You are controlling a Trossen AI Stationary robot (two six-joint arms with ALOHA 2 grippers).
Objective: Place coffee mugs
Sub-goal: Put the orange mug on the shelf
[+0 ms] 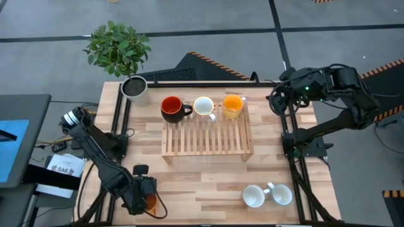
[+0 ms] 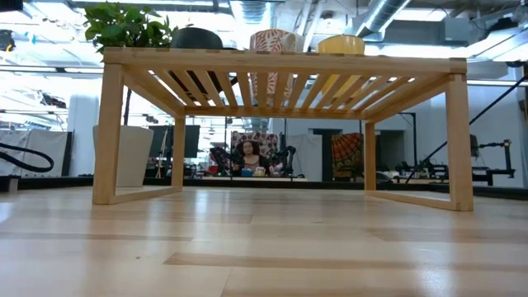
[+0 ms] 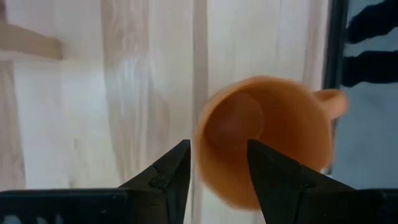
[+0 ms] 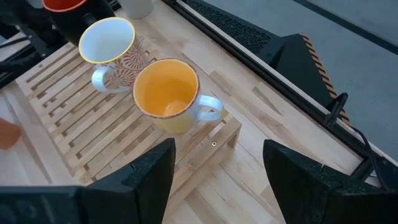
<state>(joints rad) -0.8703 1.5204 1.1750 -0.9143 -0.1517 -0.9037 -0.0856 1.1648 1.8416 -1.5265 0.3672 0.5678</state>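
Observation:
A darker orange mug stands upright near the table's near left corner. My left gripper hangs over it, pointing down and open, one finger over the mug's hollow and one outside its rim. I cannot tell whether either finger touches it. On the slatted wooden rack stand a black mug with a red inside, a patterned white mug and a yellow-orange mug. Two white mugs lie near the near right corner. My right gripper is open and holds nothing, high up to the right of the rack.
A pale pot with dark soil stands at the far left corner, with a plant growing in it. Black frame rails run along the table's left and right edges. Bare wood lies between the rack and the near edge.

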